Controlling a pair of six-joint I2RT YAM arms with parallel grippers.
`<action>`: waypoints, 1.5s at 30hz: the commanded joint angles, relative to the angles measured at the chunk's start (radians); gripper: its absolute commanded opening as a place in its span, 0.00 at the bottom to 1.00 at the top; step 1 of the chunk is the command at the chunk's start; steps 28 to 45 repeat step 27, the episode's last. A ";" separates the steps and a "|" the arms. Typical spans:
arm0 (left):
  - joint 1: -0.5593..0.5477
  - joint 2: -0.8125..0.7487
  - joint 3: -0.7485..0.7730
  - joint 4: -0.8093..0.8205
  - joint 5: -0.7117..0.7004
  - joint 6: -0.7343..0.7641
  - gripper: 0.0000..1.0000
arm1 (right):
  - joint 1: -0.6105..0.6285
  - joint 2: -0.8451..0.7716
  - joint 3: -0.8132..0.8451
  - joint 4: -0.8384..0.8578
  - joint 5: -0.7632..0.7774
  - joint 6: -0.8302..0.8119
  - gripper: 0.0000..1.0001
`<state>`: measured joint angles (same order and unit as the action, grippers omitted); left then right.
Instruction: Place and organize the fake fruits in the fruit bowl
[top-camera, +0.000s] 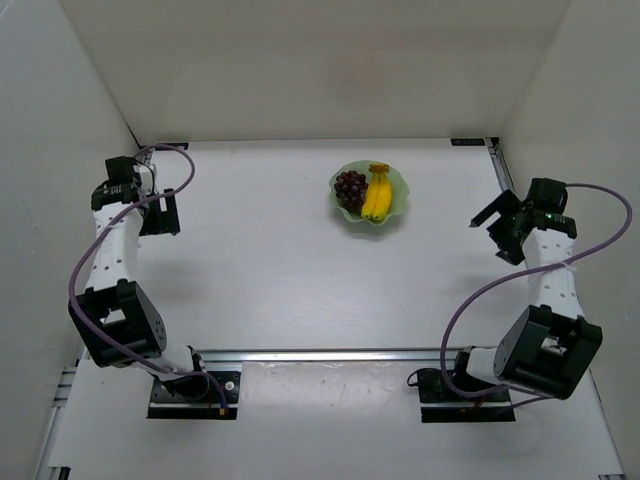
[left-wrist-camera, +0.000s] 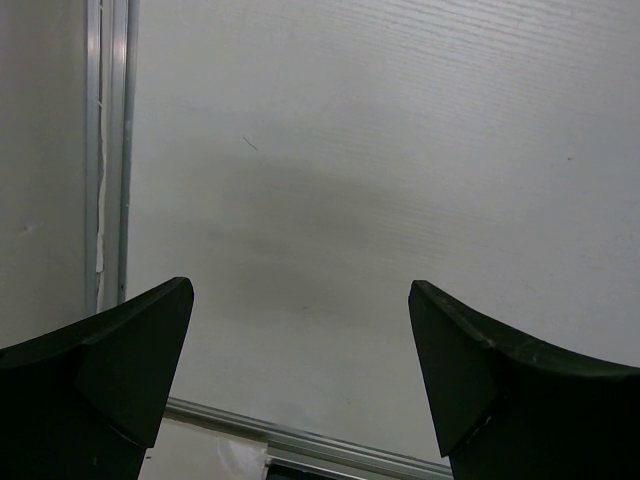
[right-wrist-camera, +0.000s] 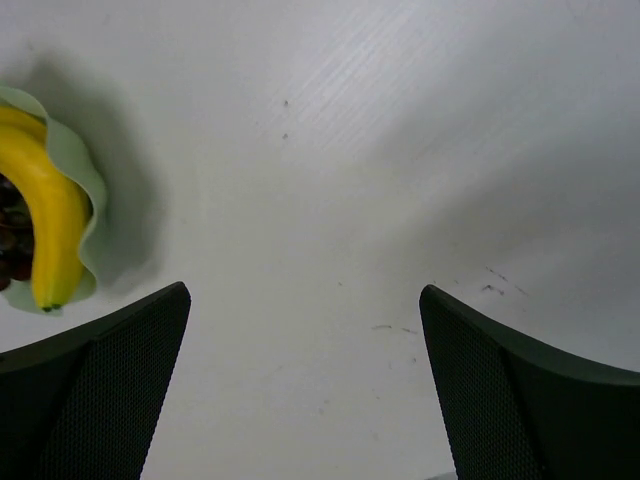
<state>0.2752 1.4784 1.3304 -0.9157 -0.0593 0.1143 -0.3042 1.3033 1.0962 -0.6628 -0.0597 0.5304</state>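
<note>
The pale mint-green bowl (top-camera: 398, 203) with a wavy rim stands at the back middle of the table. The yellow banana bunch (top-camera: 377, 194) lies in its right half and the dark red-purple grapes (top-camera: 350, 186) in its left half. The right wrist view shows the bowl's rim (right-wrist-camera: 92, 195), the banana (right-wrist-camera: 50, 215) and a bit of the grapes (right-wrist-camera: 10, 240) at its left edge. My left gripper (top-camera: 160, 212) is open and empty at the far left. My right gripper (top-camera: 492, 222) is open and empty, to the right of the bowl and apart from it.
White walls enclose the table on the left, back and right. An aluminium rail (top-camera: 330, 355) runs across near the arm bases. The left wrist view shows a rail (left-wrist-camera: 110, 150) along the table's left side and another (left-wrist-camera: 300, 435) below the fingers.
</note>
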 joint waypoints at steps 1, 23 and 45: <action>0.013 -0.078 -0.022 0.008 0.009 -0.028 1.00 | -0.001 -0.067 -0.006 -0.037 -0.011 -0.044 0.99; 0.033 -0.345 -0.099 0.051 0.061 -0.094 1.00 | -0.001 -0.292 -0.191 -0.037 0.008 -0.104 0.99; 0.033 -0.345 -0.099 0.051 0.061 -0.094 1.00 | -0.001 -0.311 -0.191 -0.015 -0.006 -0.119 0.99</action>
